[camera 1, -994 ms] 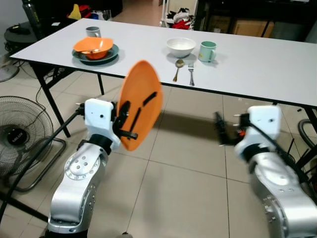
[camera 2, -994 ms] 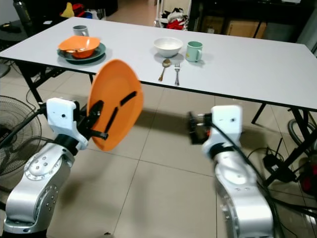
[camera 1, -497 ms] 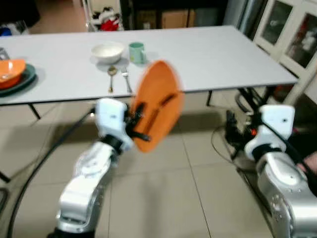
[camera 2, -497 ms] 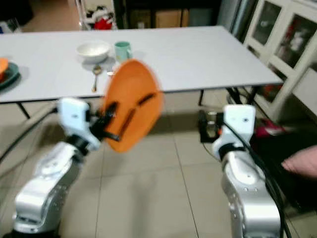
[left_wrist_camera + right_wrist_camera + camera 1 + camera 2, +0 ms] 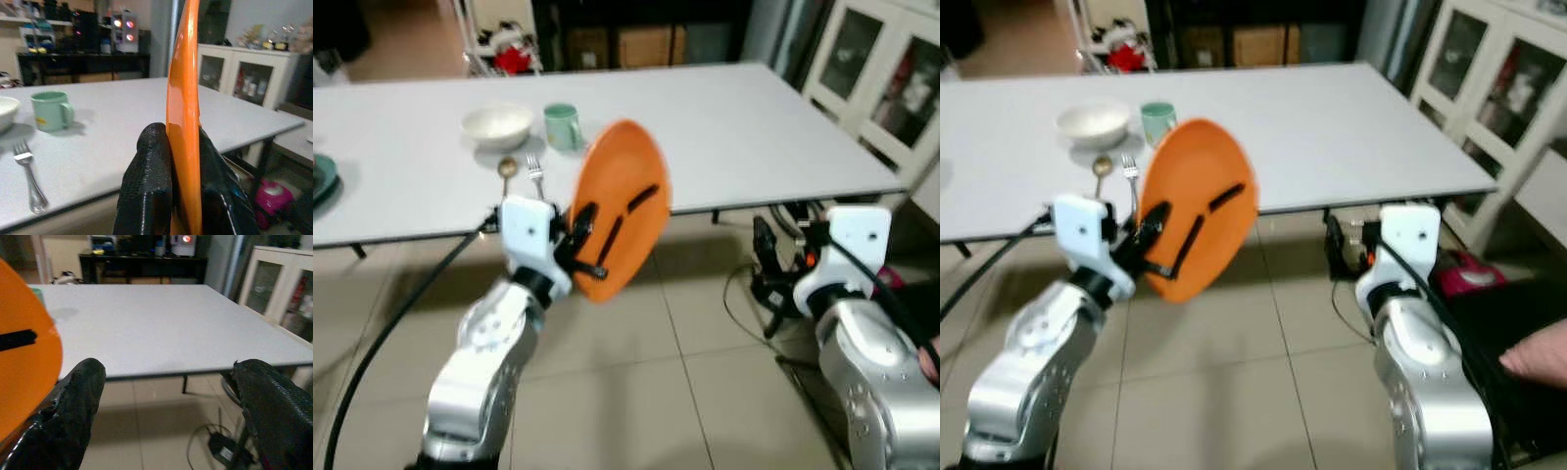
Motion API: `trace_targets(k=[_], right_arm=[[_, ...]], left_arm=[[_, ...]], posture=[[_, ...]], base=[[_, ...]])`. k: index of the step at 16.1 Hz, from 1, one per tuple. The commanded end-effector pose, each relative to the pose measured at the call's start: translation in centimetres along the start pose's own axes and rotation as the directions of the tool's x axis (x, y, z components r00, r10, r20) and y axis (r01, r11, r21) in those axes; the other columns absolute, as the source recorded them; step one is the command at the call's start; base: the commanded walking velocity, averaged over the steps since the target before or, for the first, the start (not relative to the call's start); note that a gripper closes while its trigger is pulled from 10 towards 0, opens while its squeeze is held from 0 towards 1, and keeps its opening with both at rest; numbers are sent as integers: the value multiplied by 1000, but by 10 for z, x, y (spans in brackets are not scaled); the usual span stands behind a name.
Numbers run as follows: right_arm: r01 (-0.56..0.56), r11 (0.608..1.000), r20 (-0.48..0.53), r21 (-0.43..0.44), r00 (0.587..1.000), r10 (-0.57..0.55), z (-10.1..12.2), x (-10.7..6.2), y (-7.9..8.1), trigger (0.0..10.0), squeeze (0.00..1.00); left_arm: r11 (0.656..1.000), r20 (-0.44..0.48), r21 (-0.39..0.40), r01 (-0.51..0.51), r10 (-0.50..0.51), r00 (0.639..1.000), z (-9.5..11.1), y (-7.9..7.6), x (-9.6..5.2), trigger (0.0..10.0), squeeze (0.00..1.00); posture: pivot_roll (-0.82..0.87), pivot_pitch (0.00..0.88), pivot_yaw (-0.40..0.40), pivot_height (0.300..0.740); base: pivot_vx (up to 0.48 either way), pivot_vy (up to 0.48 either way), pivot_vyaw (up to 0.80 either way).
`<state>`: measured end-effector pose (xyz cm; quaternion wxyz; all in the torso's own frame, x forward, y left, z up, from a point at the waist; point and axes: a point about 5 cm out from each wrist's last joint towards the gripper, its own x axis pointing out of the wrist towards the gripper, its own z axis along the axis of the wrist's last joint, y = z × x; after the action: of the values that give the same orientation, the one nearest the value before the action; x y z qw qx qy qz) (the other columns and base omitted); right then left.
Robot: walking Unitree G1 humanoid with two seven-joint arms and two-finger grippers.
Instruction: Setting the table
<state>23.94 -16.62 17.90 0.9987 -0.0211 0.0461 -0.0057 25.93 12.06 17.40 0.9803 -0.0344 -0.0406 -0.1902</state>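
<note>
An orange plate (image 5: 619, 211) stands on edge in the air, just short of the white table's (image 5: 734, 127) near edge. My left gripper (image 5: 612, 230) is shut on the plate, and in the left wrist view the plate's rim (image 5: 183, 112) runs between the two black fingers (image 5: 149, 186). On the table lie a white bowl (image 5: 497, 123), a green mug (image 5: 562, 125), a spoon (image 5: 506, 171) and a fork (image 5: 534, 174). My right gripper (image 5: 166, 396) hangs open and holds nothing, low and to the right of the plate.
A dark green plate (image 5: 321, 176) shows at the table's far left. White glass-door cabinets (image 5: 881, 78) stand to the right. Cables (image 5: 783, 211) lie under the table's right end. A person's hand (image 5: 1538, 357) is at the lower right. A black cable (image 5: 382, 333) trails on the left.
The camera has swung to the right along the table, so the far-left place setting has mostly slid out of view. The plate stays gripped in my left gripper; the right gripper stays open.
</note>
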Motion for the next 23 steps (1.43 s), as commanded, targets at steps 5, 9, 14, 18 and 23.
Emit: trace_targets(k=[5, 9, 14, 18, 23], right_arm=[[-37, 999, 16, 16, 999, 37, 2, -1, 8, 10000, 0], [-41, 999, 15, 17, 999, 41, 2, -1, 8, 10000, 0], [-48, 999, 17, 9, 999, 47, 2, -1, 8, 10000, 0], [-103, 994, 46, 38, 994, 101, 8, 1, 12, 10000, 0], [-273, 962, 67, 14, 960, 271, 19, -2, 19, 10000, 0]], left_arm=[[1000, 59, 20, -19, 18, 998, 14, 8, -1, 10000, 0], [1000, 58, 19, -11, 10, 998, 14, 7, -1, 10000, 0], [1000, 64, 10, 0, 0, 998, 14, 5, -1, 10000, 0], [978, 66, -211, 2, 13, 998, 13, 11, 14, 10000, 0], [826, -34, -563, -36, 20, 999, -9, 23, 36, 10000, 0]], posture=[[57, 0, 21, 740], [59, 0, 19, 740], [58, 0, 17, 740], [49, 0, 29, 740], [44, 0, 44, 740]], base=[[410, 0, 0], [412, 0, 0], [412, 0, 0], [192, 0, 0], [0, 0, 0]])
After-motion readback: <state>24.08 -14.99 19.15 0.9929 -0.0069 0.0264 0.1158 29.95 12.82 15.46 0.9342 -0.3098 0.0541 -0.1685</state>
